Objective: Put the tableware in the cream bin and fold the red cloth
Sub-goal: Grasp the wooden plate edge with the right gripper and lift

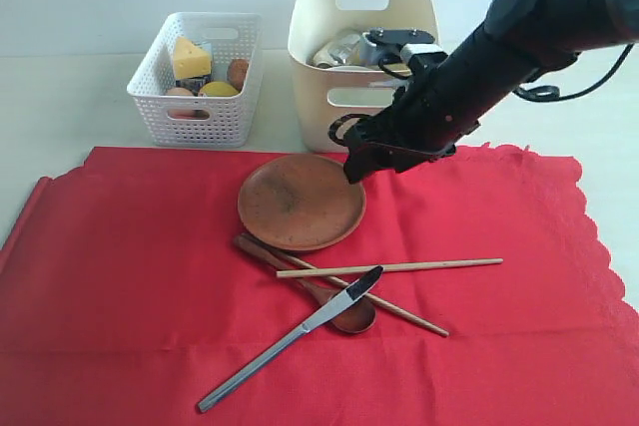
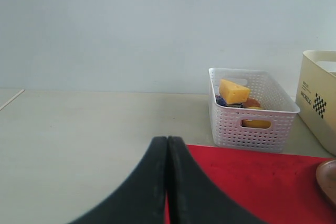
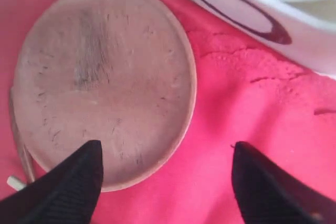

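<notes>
While the red cloth lies spread flat on the bench, it cannot be folded, since five pieces of tableware sit on it. Nearest, the knife slants with its blade end across the spoon, and the chopsticks cross over the same heap. The left claw is pressed shut on nothing and sits high by the cloth's left edge, apparently parked out of the way. Just behind the heap rests the plate. The right claw hangs over the plate's bin-side rim, wide and empty. One finger is above the plate and the other above bare cloth, a stance that suits pinching the rim. Just beyond stands the cream bin at the cloth's far edge, a short carry, with the cup inside. Left of it, the basket keeps the cheese and other food apart.
</notes>
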Motion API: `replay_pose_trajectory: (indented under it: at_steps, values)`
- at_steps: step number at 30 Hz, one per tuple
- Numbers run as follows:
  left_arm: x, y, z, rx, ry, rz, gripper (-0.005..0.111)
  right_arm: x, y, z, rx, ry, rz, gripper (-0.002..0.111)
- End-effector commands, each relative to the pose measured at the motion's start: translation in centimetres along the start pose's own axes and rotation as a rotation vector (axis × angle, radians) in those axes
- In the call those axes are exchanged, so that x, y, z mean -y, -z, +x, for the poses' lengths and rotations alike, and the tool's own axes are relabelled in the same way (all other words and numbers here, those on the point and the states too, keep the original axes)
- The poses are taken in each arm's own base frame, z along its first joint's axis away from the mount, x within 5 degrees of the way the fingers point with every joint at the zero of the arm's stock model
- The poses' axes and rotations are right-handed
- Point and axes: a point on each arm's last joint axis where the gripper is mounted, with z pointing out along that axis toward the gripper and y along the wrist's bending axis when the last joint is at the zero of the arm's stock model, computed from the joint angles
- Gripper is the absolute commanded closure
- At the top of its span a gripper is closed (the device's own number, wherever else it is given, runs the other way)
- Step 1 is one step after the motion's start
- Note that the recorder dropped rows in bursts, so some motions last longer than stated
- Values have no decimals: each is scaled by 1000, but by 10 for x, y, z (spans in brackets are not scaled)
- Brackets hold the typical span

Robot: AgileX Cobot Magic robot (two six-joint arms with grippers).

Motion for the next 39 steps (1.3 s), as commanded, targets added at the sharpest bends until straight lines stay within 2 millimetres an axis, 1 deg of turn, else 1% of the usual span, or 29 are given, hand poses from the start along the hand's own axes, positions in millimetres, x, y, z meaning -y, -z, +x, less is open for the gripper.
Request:
replay_pose_trajectory:
  at_steps: [1, 4, 8, 10, 14, 21, 22, 23, 24, 25, 26, 28, 31, 34, 39]
  values:
    - [0, 0, -1, 10, 4, -1, 105, -6, -24, 8, -7, 24, -40, 42]
    - [0, 0, -1, 10, 4, -1, 105, -14, -38, 12, -27, 62, -55, 42]
    - [0, 0, -1, 10, 2, -1, 105, -11, -54, 15, -29, 48, -32, 42]
    - [0, 0, -1, 10, 2, -1, 105, -9, -57, 16, -32, 43, -27, 42]
    - [0, 0, -1, 10, 4, -1, 105, -9, -58, 16, -30, 38, -27, 49]
    - [0, 0, -1, 10, 4, -1, 105, -9, -58, 16, -27, 38, -24, 73]
    - [0, 0, -1, 10, 2, -1, 105, -9, -58, 15, -25, 38, -23, 81]
    - [0, 0, -1, 10, 2, -1, 105, -9, -58, 15, -25, 38, -23, 85]
    - [0, 0, -1, 10, 2, -1, 105, -9, -57, 15, -23, 39, -23, 93]
    - [0, 0, -1, 10, 2, -1, 105, -9, -56, 15, -21, 40, -23, 96]
    - [0, 0, -1, 10, 2, -1, 105, -11, -53, 13, -12, 44, -23, 103]
    - [0, 0, -1, 10, 4, -1, 105, -14, -44, 9, 11, 53, -23, 108]
    - [0, 0, -1, 10, 4, -1, 105, -19, -30, 3, 49, 68, -23, 108]
    - [0, 0, -1, 10, 4, -1, 105, -22, -23, -1, 75, 76, -20, 108]
    - [0, 0, -1, 10, 4, -1, 105, -33, 3, -11, 167, 53, -38, 108]
